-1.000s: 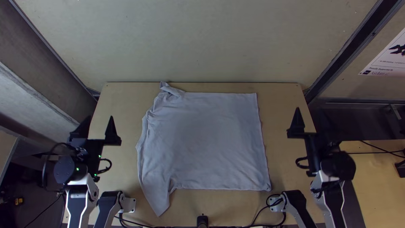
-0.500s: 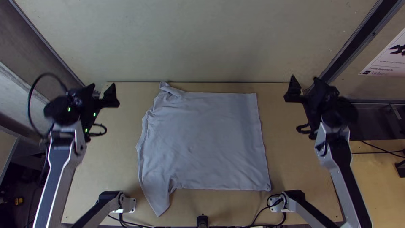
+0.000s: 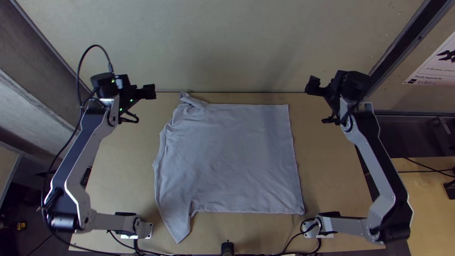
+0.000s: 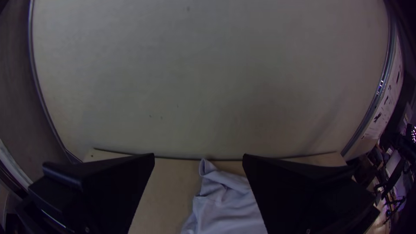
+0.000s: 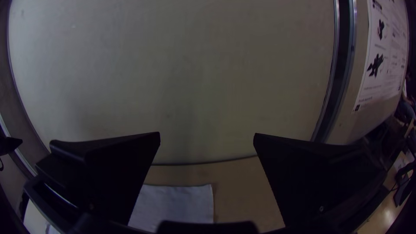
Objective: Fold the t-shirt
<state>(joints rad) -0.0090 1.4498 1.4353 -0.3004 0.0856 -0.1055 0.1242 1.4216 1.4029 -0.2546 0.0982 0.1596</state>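
Gripper (image 3: 137, 88) on my left: fingers wide, empty, by the worktop's (image 3: 332, 189) far left corner | t-shirt (image 3: 227, 161) spread mid-worktop, its far left corner bunched, one sleeve toward me | my right gripper (image 3: 326, 85): wide and empty too, near the far right corner

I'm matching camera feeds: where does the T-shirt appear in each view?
Top view: the T-shirt lies mostly flat, centrally.
Left wrist view: its rumpled far corner, between the fingers of the left gripper.
Right wrist view: its smooth far corner, between the fingers of the right gripper.
Shared landmark: the table's far edge.
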